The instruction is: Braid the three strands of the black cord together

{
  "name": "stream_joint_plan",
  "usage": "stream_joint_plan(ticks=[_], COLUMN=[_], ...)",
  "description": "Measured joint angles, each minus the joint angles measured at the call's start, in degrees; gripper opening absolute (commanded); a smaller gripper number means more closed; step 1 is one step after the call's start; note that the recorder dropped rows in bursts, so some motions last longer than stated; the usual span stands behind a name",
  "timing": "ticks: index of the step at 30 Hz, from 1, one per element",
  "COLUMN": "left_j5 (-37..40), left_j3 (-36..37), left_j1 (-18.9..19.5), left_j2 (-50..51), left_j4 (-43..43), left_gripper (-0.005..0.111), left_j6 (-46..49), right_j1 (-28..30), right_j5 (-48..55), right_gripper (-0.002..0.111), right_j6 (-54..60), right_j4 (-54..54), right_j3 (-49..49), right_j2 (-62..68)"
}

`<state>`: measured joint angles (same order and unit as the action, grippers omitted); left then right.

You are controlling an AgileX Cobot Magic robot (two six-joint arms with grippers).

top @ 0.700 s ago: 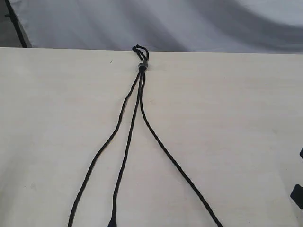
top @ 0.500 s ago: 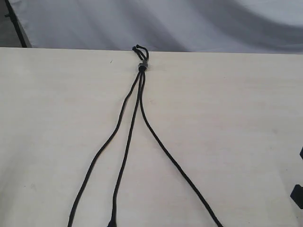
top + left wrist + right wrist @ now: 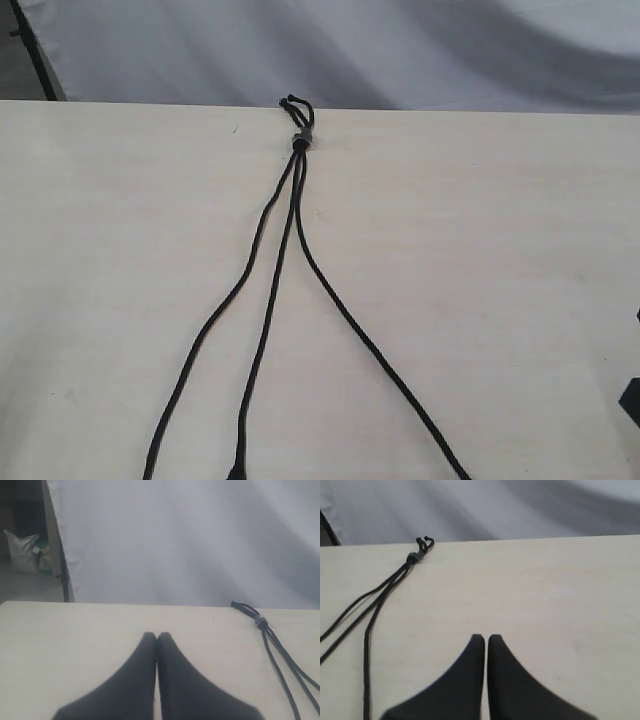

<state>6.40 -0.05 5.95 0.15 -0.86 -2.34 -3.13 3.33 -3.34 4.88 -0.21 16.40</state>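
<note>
The black cord lies on the pale table, its small grey band (image 3: 299, 140) near the far edge with short loops (image 3: 295, 104) beyond it. Three thin strands fan toward the near edge, unbraided: a left strand (image 3: 215, 315), a middle strand (image 3: 268, 315) and a right strand (image 3: 370, 350). Their tips run out of the exterior view. The band (image 3: 259, 622) shows in the left wrist view and again (image 3: 414, 557) in the right wrist view. My left gripper (image 3: 157, 636) is shut and empty, well to the side of the cord. My right gripper (image 3: 486, 638) is shut and empty, away from the strands.
The pale wooden table (image 3: 500, 250) ends at a far edge backed by a grey-white cloth (image 3: 350, 50). A dark part of the right arm (image 3: 631, 400) shows at the right border. A white sack (image 3: 22, 550) stands on the floor past the table.
The dark arm part at the right border of the exterior view has slipped further out of frame. The cord and its strands have not moved.
</note>
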Motion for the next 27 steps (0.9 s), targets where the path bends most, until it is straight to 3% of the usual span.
stream_joint_plan(ticks=[11,14,19,22,27], left_j5=[-1.5,-6.4,-21.7,-31.4,-33.2], left_j3=[0.0,0.0,0.0,0.0,-5.6], left_j1=[0.0,0.0,0.0,0.0,0.0], left_j2=[0.0,0.0,0.0,0.0,4.9], left_j4=[-0.5,-0.8,-1.1,-1.0,-1.1], left_gripper=[0.001,0.001,0.001,0.000,0.000], left_j6=[-3.5,-11.1,-25.3,-24.5,-19.1], right_j1=[0.0,-0.1,-3.0,-5.0,-7.4], right_j5=[-9.7,-12.3,-9.9,-7.4,-1.2], right_gripper=[0.003,0.003,0.003,0.003,0.003], right_j6=[-15.4,-16.9,-17.7,-17.5,-14.3], right_j4=[0.3,-0.2,-4.9,-6.5,-7.3], right_j3=[0.0,0.0,-5.9,-11.6,-22.7], right_j2=[0.0,0.0,0.6,3.4,17.0])
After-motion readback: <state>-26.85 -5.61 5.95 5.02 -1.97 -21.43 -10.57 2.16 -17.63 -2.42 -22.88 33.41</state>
